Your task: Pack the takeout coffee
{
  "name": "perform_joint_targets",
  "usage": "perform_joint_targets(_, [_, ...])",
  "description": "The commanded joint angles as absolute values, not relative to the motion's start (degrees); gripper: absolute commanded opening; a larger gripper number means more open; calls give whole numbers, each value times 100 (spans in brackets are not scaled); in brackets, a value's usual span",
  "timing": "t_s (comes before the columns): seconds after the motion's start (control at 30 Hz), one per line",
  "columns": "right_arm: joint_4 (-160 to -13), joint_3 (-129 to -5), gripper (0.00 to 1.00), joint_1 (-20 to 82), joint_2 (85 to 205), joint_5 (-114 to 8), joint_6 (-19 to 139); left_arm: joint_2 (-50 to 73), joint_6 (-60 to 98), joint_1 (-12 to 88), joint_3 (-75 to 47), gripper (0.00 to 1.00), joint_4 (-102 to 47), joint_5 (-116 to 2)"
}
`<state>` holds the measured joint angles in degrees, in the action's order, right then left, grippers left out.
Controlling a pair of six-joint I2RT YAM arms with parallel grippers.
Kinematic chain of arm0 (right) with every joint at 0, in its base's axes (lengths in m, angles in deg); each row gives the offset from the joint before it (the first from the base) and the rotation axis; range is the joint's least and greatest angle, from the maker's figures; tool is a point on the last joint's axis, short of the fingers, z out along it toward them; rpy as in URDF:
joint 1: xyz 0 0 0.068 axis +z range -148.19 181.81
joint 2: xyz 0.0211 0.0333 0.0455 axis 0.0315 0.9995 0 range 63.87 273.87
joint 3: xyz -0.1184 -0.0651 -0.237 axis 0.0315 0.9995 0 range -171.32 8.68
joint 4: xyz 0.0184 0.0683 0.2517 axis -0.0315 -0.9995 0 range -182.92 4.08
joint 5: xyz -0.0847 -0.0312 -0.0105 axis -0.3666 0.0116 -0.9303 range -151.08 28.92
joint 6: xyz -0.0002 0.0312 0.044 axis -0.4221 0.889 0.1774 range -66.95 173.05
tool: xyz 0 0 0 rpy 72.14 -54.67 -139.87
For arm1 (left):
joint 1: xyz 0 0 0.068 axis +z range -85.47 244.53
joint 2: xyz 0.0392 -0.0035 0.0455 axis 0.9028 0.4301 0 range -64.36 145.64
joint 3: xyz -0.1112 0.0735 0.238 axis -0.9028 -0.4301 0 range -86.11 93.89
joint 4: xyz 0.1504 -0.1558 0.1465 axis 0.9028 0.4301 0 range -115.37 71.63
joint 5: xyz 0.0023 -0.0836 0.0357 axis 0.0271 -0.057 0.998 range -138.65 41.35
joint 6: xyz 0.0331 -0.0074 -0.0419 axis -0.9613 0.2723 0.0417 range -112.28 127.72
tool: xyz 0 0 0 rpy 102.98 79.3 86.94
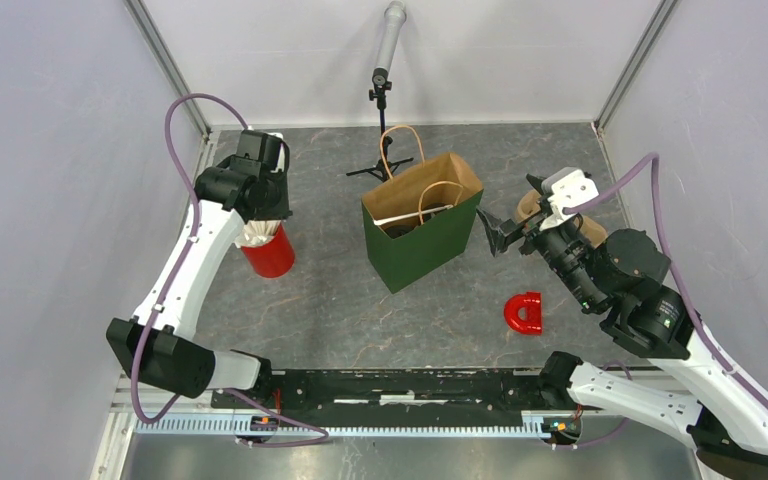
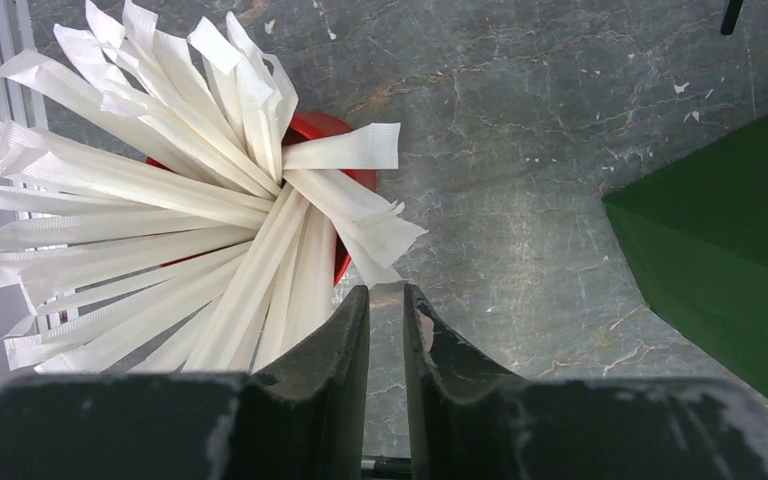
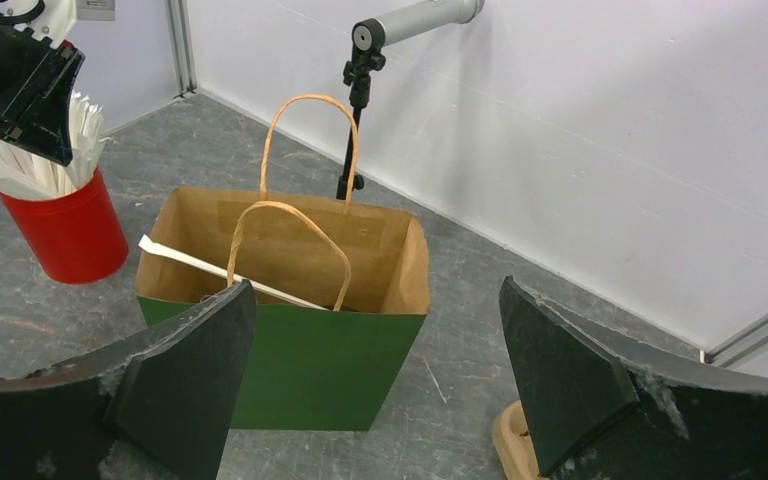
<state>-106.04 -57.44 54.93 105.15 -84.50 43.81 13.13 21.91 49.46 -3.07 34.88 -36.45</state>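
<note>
Left hand (image 2: 387,300) nearly closed — perhaps pinching a stick (image 2: 365,228).

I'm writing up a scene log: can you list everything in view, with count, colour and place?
green paper bag: one, green with a brown inside and tan handles, upright at table centre
white wrapped stick: one, white, leaning inside the bag
red cup: one, red, left of the bag
wrapped sticks: many, white, fanned out of the red cup
U-shaped piece: one, red, near right of the bag
tripod stand: one, black with a grey tube, far edge
cardboard piece: one, brown, behind the right gripper, mostly hidden
takeout coffee: none clearly visible
table: one, grey marbled
left gripper: over the red cup, jaws nearly together
right gripper: beside the bag, open wide
</note>
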Motion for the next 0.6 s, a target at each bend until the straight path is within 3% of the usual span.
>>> perform_joint_targets(0.0, [-10480, -5700, 98, 5507, 10462, -8577, 4338, 1302, 1906, 4977, -219, 21, 3382, -3407])
perform_joint_targets(0.13, [-10456, -5689, 98, 5508, 10474, -8543, 4333, 1289, 1868, 4976, -141, 3, 3451, -3403])
perform_joint_targets(0.57, [-10437, -5655, 98, 5507, 10478, -8525, 4329, 1114, 2032, 4976, 633, 2, 4281, -3384])
